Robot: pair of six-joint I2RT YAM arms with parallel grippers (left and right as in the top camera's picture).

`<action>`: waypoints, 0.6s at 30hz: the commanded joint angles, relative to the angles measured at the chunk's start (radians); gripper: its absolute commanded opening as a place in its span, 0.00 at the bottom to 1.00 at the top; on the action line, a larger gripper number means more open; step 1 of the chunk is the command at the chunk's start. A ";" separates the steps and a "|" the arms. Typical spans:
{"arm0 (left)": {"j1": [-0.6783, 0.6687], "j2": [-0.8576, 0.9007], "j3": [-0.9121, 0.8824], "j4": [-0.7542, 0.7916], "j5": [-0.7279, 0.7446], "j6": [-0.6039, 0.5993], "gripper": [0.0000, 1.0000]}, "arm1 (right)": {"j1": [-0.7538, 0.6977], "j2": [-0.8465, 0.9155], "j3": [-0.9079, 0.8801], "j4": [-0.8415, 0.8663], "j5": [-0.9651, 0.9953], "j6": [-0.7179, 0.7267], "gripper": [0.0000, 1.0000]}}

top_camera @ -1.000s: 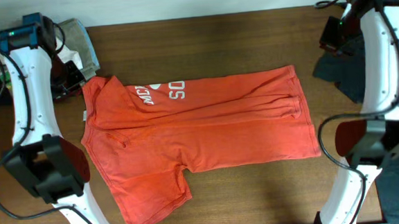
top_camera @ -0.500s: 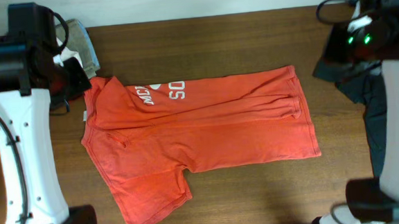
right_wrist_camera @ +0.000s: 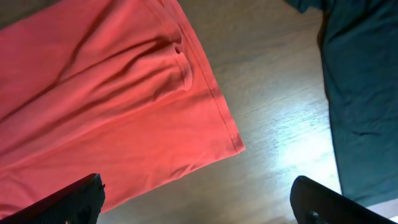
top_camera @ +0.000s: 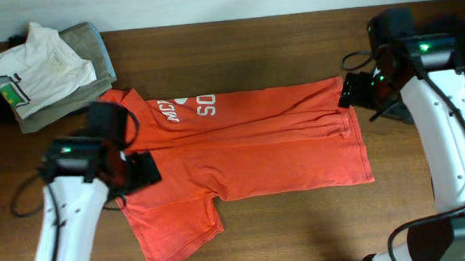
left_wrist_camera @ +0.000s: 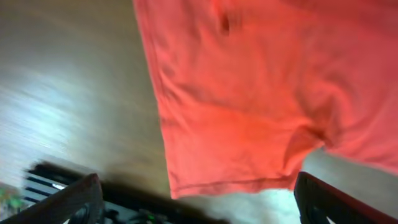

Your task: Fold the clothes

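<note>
On the table (top_camera: 287, 232) the T-shirt (top_camera: 250, 158) lies below wide-apart fingers (left_wrist_camera: 62, 202).

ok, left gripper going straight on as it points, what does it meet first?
The left gripper most likely meets the T-shirt sleeve near its hem first; depth unclear.

You see an orange-red short-sleeved T-shirt (top_camera: 242, 158) lying flat on the wooden table (top_camera: 252, 56). It stretches sideways, neck end toward the robot's left, hem toward its right. White lettering shows near the far edge by the neck end, partly cut off by a fold. One sleeve spreads toward the near left corner. Soft creases run along its length.
</note>
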 commanded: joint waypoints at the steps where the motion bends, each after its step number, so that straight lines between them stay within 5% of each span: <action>1: -0.003 0.020 -0.208 0.106 0.074 -0.083 0.99 | 0.002 -0.011 -0.033 0.012 0.028 0.020 0.99; 9: -0.003 0.027 -0.511 0.304 0.076 -0.222 0.99 | 0.002 -0.011 -0.042 0.063 0.028 0.018 0.99; 18: -0.003 0.027 -0.562 0.311 0.101 -0.262 0.99 | 0.002 0.005 -0.100 0.097 0.027 0.018 0.99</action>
